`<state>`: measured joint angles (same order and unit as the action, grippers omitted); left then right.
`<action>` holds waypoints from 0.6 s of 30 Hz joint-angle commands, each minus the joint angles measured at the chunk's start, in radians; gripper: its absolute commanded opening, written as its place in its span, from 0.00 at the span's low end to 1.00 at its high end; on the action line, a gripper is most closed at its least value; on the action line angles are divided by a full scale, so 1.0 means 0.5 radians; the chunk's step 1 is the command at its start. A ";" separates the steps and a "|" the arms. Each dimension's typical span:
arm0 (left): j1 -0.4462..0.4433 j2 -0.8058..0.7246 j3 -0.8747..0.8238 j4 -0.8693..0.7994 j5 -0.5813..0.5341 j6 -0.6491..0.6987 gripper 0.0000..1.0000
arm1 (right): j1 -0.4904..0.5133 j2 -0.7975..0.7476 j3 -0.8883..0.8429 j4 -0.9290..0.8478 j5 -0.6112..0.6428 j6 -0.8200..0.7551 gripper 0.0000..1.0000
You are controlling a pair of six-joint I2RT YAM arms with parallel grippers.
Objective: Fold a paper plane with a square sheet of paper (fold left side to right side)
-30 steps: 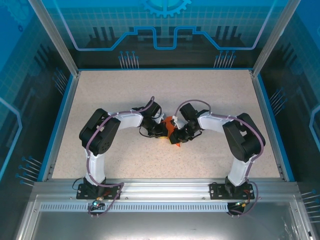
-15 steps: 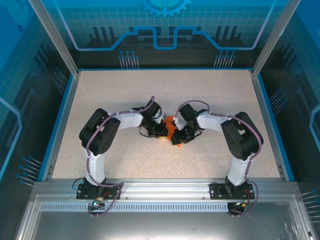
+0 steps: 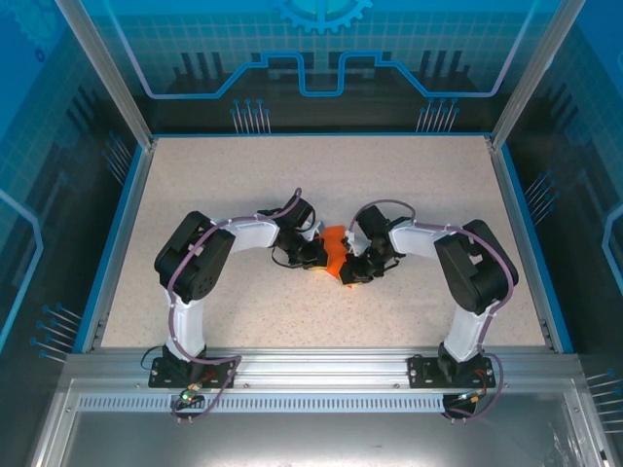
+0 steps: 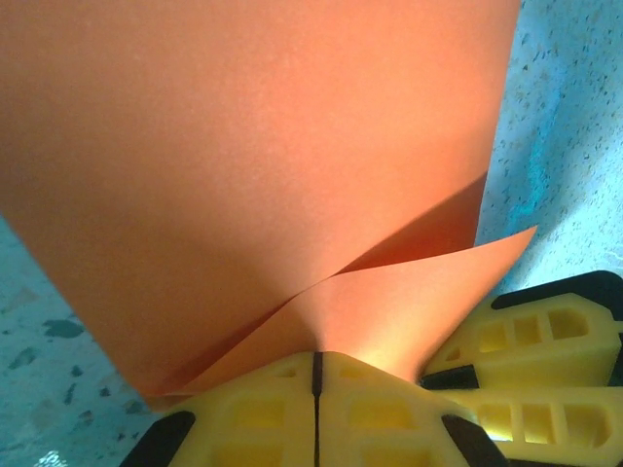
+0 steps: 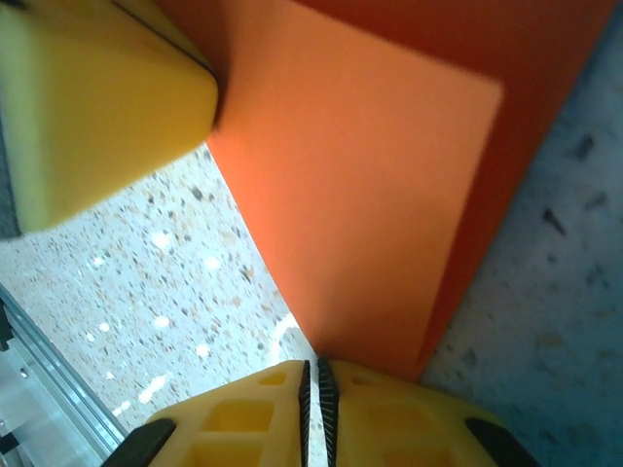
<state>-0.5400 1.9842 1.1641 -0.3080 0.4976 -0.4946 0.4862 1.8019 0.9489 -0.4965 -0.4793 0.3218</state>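
Square sheet of paper (image 3: 334, 251): location and condition? (Clerk)

Item, one: bright orange, on the speckled tabletop (image 3: 243, 185) near its middle, between my two wrists. Partly folded; one flap is lifted off the layer beneath. (Arms)

Holders? (Clerk)

Left gripper (image 4: 316, 355): jaws pressed together, pinching the near point where the lifted flap and the lower layer meet. Right gripper (image 5: 313, 368): jaws drawn together to a thin slit with the paper's edge running into it. I read that as a grip still closing, not yet holding the paper. (Arms)

Step in hand? (Clerk)

By my judgement, the left-to-right fold, mid-course: layers not yet flat, no crease pressed. The next move calls for one side to anchor while the other carries its edge across, with edges matched before any pressing. The paper is thin, so a skewed pull would likely wrinkle or tear it. (Arms)

Views, differences? (Clerk)

Top camera: both arms bent inward, the paper a small orange patch between the wrists, fold state unreadable.
Left wrist camera: the gap and shadow under the raised flap, and the right gripper's yellow fingers (image 4: 545, 360) just beside the paper's corner.
Right wrist camera: a lighter layer lying over a darker one, and a left finger (image 5: 97, 97) against the paper's far edge. (Arms)
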 commanded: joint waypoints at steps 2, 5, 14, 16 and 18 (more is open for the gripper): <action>0.021 0.115 -0.043 -0.150 -0.171 0.043 0.06 | -0.057 -0.084 -0.207 -0.289 0.097 0.072 0.15; 0.023 0.114 -0.039 -0.154 -0.172 0.050 0.06 | -0.070 -0.150 -0.253 -0.317 0.091 0.075 0.15; 0.023 0.103 -0.035 -0.136 -0.156 0.038 0.06 | -0.079 -0.443 -0.123 -0.333 -0.039 0.035 0.14; 0.025 0.097 -0.033 -0.132 -0.149 0.033 0.06 | -0.077 -0.442 -0.054 -0.251 -0.115 0.083 0.14; 0.024 0.092 -0.035 -0.126 -0.146 0.028 0.06 | -0.056 -0.395 -0.019 -0.149 -0.131 0.146 0.13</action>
<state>-0.5396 1.9850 1.1641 -0.3080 0.5022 -0.4942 0.4591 1.5978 0.9012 -0.6147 -0.4984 0.3531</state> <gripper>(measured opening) 0.066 0.132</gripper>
